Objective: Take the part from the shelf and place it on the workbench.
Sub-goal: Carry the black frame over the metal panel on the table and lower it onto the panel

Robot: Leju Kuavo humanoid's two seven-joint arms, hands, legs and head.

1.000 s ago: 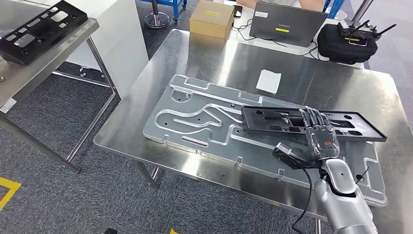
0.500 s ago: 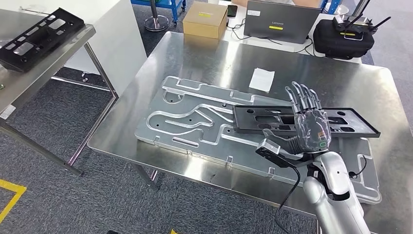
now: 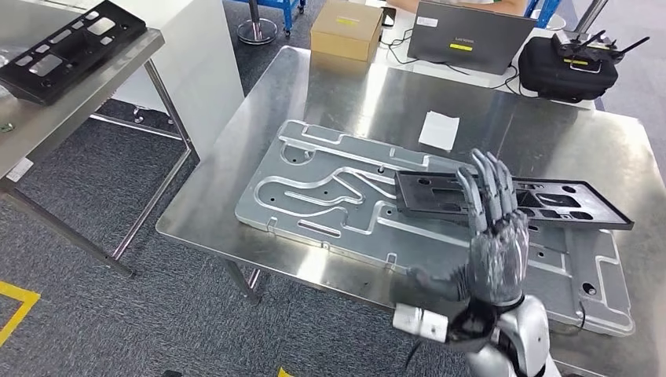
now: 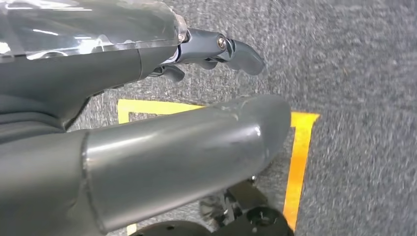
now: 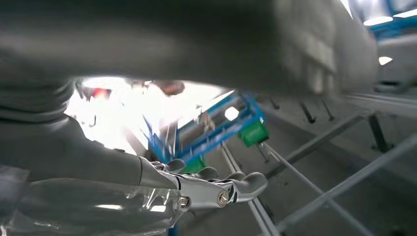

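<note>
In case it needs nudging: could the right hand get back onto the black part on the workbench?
Probably yes. The right hand is raised, fingers spread and holding nothing, just in front of the black part, with nothing between them.

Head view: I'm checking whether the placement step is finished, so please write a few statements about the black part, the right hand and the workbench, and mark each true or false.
1. The black part lies on the grey metal plate on the workbench. True.
2. The right hand grips the black part. False: the hand is raised with fingers spread, holding nothing.
3. A second black part rests on the shelf at the left. True.
4. The white paper slip lies on top of the black part. False: it lies on bare bench surface beyond the plate.
5. The cardboard box sits on the grey metal plate. False: it stands beyond the workbench's far edge.
</note>
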